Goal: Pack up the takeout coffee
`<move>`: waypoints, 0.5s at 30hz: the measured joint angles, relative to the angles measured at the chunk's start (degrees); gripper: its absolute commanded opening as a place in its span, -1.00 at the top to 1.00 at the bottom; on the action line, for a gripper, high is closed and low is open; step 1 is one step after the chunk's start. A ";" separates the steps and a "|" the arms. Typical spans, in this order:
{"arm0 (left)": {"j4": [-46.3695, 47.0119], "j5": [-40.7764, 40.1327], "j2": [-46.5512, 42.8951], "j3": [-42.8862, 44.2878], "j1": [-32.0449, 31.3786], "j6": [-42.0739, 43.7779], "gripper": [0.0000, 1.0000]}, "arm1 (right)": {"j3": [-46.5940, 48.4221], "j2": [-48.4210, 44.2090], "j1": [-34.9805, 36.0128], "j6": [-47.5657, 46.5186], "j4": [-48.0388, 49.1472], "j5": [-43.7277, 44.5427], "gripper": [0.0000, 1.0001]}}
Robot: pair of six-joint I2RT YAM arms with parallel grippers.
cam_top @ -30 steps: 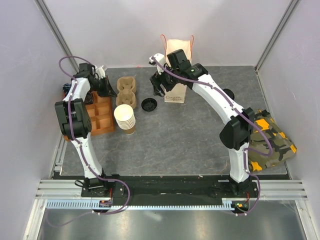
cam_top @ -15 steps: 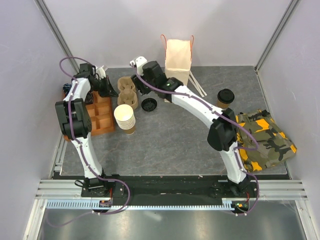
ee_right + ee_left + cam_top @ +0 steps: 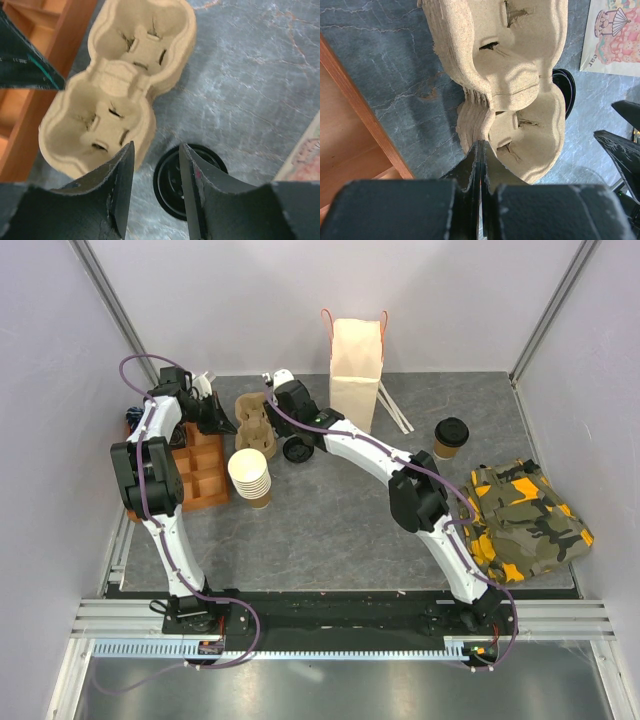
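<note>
Top view, takeout coffee [image 3: 451,437] upright, right of the paper bag [image 3: 356,360], well apart from the cup carrier [image 3: 255,421], left wrist, left gripper [image 3: 480,150] pinched closed at the carrier's edge, right wrist, right gripper [image 3: 156,150] narrowly parted, empty, above a loose black lid [image 3: 169,187].

- You had the cup carrier stack [image 3: 254,423] at the far left of the table [image 3: 350,530], with the wooden organizer [image 3: 200,472] just left of it.
- The stack of cups [image 3: 250,478] stood just near of the carriers, beside the organizer's right edge.
- The loose lid [image 3: 298,449] lay on the table just right of the carriers.
- The paper bag [image 3: 356,365] stood upright at the far edge, right of the lid.
- The takeout coffee [image 3: 451,437] stood right of the bag and nearer.
- The folded cloth [image 3: 527,518] lay at the right edge, near of the coffee.
- The right gripper [image 3: 156,150] hung over the gap between carriers and lid.
</note>
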 measured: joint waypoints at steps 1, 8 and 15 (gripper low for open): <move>0.02 -0.02 0.00 -0.02 0.00 0.00 0.96 | 0.42 0.52 0.02 0.26 0.48 0.04 0.05; 0.35 0.00 -0.02 -0.28 0.00 0.00 0.96 | 1.60 1.73 0.02 2.16 2.67 -0.70 0.21; 0.35 -0.02 -0.04 -0.31 0.00 0.02 0.96 | 1.90 2.29 0.00 4.13 3.50 -1.73 0.24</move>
